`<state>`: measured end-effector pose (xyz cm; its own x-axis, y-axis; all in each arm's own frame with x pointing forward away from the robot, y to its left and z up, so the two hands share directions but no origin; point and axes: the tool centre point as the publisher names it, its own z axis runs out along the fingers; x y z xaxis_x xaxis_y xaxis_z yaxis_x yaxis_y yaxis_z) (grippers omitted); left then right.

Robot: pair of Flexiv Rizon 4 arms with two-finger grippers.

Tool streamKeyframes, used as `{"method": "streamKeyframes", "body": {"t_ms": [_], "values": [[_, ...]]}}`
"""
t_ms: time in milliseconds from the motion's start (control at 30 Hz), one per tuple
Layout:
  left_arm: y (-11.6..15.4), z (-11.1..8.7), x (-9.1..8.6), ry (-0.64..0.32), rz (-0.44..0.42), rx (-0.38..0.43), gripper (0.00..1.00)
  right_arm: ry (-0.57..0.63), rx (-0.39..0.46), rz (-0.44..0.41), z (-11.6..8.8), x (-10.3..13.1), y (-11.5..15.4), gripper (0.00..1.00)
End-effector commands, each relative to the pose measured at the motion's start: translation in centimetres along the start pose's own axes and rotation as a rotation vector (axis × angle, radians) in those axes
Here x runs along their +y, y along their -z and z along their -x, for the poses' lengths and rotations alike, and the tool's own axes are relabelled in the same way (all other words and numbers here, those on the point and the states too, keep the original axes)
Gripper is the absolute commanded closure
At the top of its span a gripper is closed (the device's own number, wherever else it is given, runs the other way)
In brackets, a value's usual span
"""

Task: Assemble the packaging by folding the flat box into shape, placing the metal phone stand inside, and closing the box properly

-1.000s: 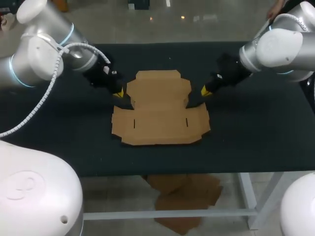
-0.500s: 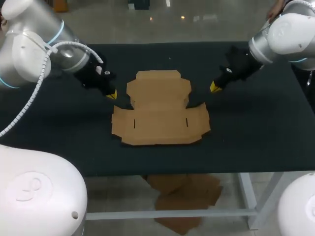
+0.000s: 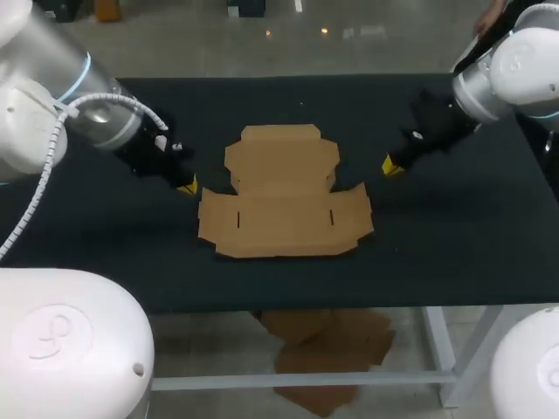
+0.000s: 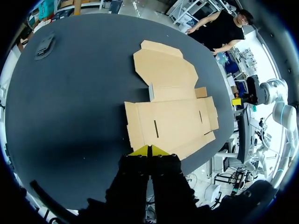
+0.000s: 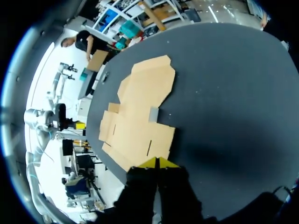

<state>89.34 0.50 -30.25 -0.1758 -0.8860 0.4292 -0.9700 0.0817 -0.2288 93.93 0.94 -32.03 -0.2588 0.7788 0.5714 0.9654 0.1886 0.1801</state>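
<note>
A flat, unfolded brown cardboard box (image 3: pixel 284 194) lies in the middle of the black table (image 3: pixel 454 236), its narrower lid panel toward the far side. My left gripper (image 3: pixel 187 186) hangs just off the box's left edge, shut and holding nothing. To the right of the box my right gripper (image 3: pixel 392 166) is shut too, with nothing in it. From the left wrist, the box (image 4: pixel 170 107) spreads out ahead of the closed yellow tips of the left gripper (image 4: pixel 149 150). The right wrist view has the box (image 5: pixel 140 116) ahead of the right gripper (image 5: pixel 158 162). No metal phone stand is clearly seen.
A small dark grey object (image 4: pixel 44 46) lies near the table's edge, far from the box; I cannot tell what it is. It shows small in the right wrist view as the same dark object (image 5: pixel 103 76). Bare black tabletop surrounds the box on all sides.
Both arms have drawn outward from the box: the left gripper moved left, the right gripper moved right. The box has not moved.
</note>
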Motion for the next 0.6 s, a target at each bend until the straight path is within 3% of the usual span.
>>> {"method": "streamKeyframes", "body": {"t_ms": [33, 367, 600], "values": [[1.0, -0.2, 1.8, 0.001, -0.04, -0.002, 1.0, -0.002, -0.017, 0.025, -0.5, -1.7, 0.6, 1.0], [0.7, -0.5, 4.8, -0.002, -0.028, 0.019, 1.0, 0.01, -0.01, 0.039, -1.5, -4.2, 0.0, 1.0], [-0.3, -0.7, 5.9, -0.005, -0.009, 0.037, 1.0, -0.002, 0.001, 0.035, -1.5, -6.1, -0.6, 1.0]]}}
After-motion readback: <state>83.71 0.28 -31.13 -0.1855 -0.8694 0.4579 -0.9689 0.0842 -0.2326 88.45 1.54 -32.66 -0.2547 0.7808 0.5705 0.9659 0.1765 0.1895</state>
